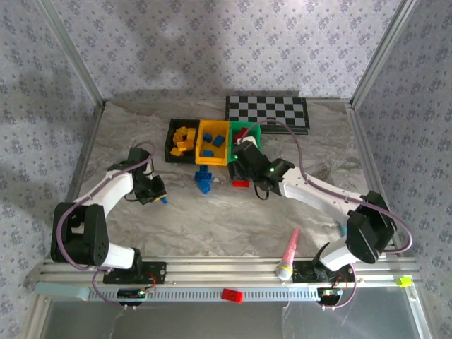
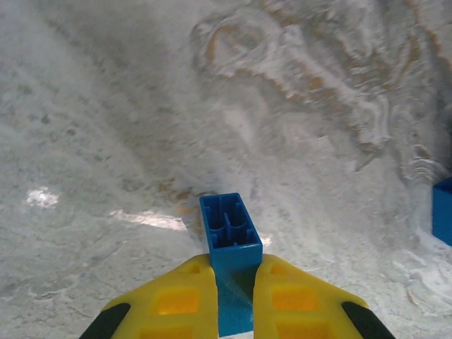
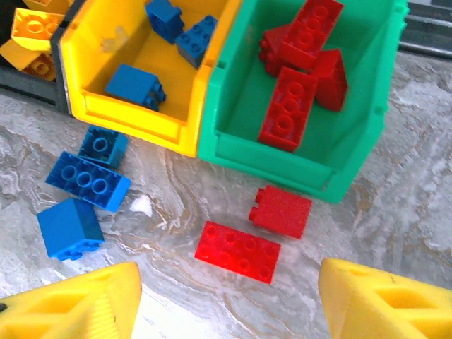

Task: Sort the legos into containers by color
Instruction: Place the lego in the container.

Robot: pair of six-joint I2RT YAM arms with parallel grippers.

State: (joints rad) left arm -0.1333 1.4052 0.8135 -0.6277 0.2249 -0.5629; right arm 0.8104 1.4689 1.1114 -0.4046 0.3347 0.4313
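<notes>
From above, the black bin (image 1: pixel 171 143) holds yellow bricks (image 1: pixel 184 136), the yellow bin (image 1: pixel 213 161) holds blue ones, and the green bin (image 1: pixel 256 133) holds red ones. All three stand in a row in front of a checkerboard (image 1: pixel 267 111). Loose blue bricks (image 1: pixel 203 178) and a red brick (image 1: pixel 241 183) lie on the table (image 1: pixel 212 219) just before the bins. The left gripper (image 1: pixel 157 193) is well to their left, and the right gripper (image 1: pixel 242 168) hangs at the green bin's front. A pink pen (image 1: pixel 289 247) lies near the right base. At the left wrist, the yellow fingers (image 2: pixel 176 300) are clamped on an upright blue brick (image 2: pixel 231 233) above the table. At the right wrist, the fingers (image 3: pixel 70 304) stand wide apart with nothing between them, over two red bricks (image 3: pixel 238 251) just before the green bin. Three blue bricks lie before the yellow bin.
</notes>
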